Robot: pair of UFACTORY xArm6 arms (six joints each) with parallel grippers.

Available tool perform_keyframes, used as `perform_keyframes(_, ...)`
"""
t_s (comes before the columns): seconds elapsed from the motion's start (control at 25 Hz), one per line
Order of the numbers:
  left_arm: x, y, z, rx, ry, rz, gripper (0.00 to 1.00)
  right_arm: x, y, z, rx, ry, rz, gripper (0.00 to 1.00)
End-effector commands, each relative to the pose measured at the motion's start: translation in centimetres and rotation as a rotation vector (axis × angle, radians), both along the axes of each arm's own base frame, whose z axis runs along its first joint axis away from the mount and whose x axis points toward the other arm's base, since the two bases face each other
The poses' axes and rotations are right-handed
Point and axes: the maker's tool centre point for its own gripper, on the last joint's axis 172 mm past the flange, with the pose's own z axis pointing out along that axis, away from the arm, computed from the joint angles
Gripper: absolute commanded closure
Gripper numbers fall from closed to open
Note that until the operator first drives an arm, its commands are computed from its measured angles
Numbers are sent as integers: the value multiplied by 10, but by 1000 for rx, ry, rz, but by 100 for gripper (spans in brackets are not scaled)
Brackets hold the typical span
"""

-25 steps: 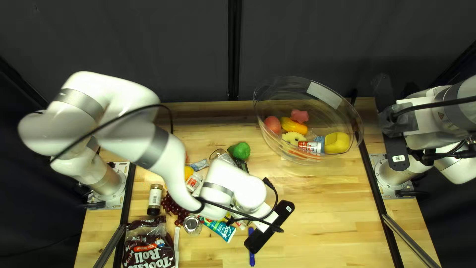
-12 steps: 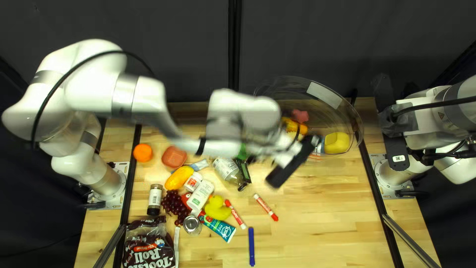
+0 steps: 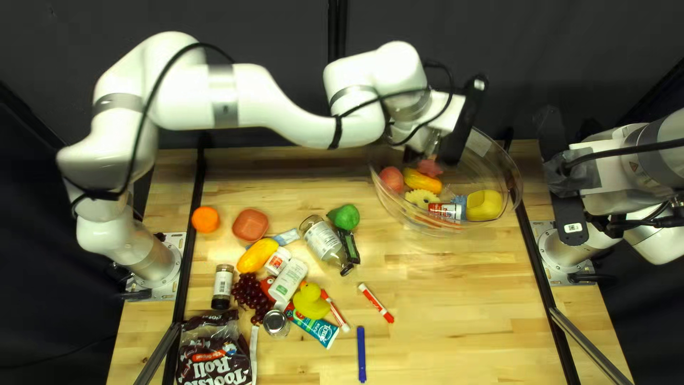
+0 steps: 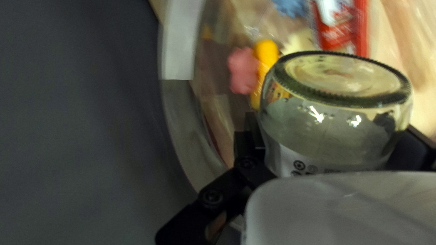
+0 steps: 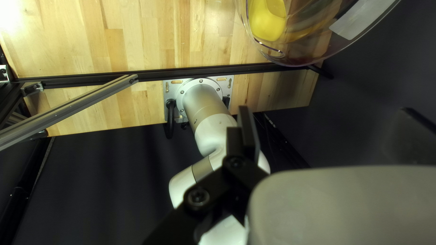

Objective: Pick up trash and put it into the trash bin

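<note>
2 black fingers (image 4: pixel 249 138) hold 1 clear jar (image 4: pixel 336 124); bin (image 4: pixel 181 122) beyond.

Bin (image 3: pixel 510 175) sits right rear on tabletop (image 3: pixel 463 314), star toy (image 3: pixel 429 167) inside. Grapes (image 3: pixel 249 294) left of duck (image 3: pixel 311 303), markers (image 3: pixel 376 303) right. Bag (image 3: pixel 214 356) in front of grapes. Bottle (image 3: pixel 324 240) behind duck, bowl (image 3: pixel 250 224) left of bottle.

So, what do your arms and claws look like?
My left arm and right arm are white and rounded, with grey bands and black cables. My left claw and right claw are black, with round bolts at their links. Black bars at both wrists carry small white labels.
</note>
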Motion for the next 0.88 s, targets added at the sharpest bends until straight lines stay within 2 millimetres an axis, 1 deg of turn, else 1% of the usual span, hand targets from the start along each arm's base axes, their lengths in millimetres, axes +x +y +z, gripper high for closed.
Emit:
perform_keyframes(0.04, 18, -1, -26, -45, 3, 43, 100, 0, 0, 0, 0, 0, 0, 0)
perform_keyframes(0.16, 27, -3, -43, -61, 24, 46, 100, 0, 0, 0, 0, 0, 0, 0)
perform_keyframes(0.2, 30, -4, -51, -68, 36, 46, 100, 0, 0, 0, 0, 0, 0, 0)
perform_keyframes(0.28, 33, -4, -59, -76, 51, 47, 100, 0, 0, 0, 0, 0, 0, 0)
perform_keyframes(0.6, 29, 1, -98, -86, 159, 39, 100, 0, 0, 0, 0, 0, 0, 0)
perform_keyframes(0.72, 29, 4, -102, -93, 180, 42, 100, 0, 0, 0, 0, 0, 0, 0)
perform_keyframes(0.76, 29, 4, -102, -94, 183, 43, 89, 0, 0, 0, 0, 0, 0, 0)
perform_keyframes(0.8, 28, 4, -102, -94, 189, 43, 56, 0, 0, 0, 0, 0, 0, 0)
perform_keyframes(0.84, 28, 4, -102, -94, 191, 43, 9, 0, 0, 0, 0, 0, 0, 0)
perform_keyframes(0.88, 27, 1, -100, -97, 198, 40, 0, 0, 0, 0, 0, 0, 0, 0)
